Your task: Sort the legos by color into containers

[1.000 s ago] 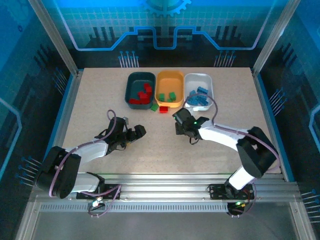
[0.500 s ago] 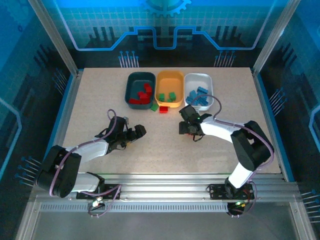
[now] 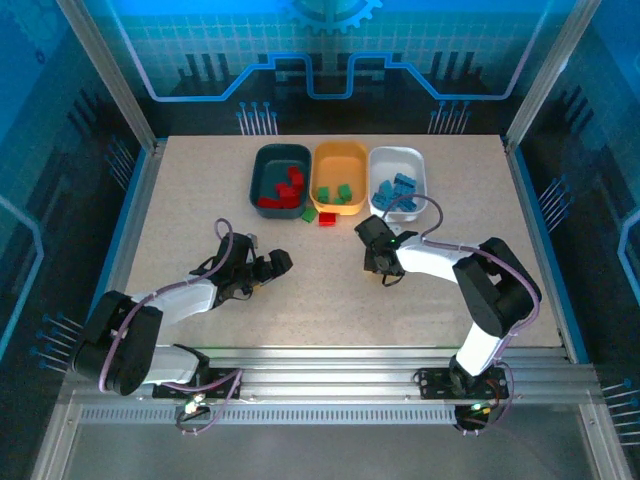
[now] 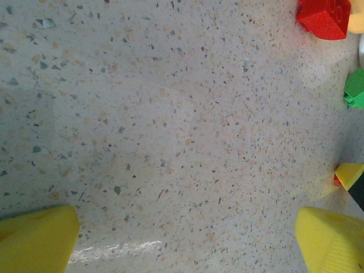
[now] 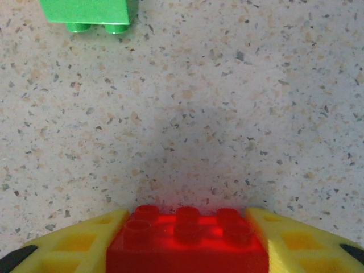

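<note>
Pinching a red lego, the right gripper holds it centred between its jaws.

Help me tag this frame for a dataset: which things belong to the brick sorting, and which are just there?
Job: held red brick in the right gripper; loose red brick; loose green brick; teal tray; orange tray; white tray; sorted bricks inside them.
Just there: table; metal frame; blue backdrop.
</note>
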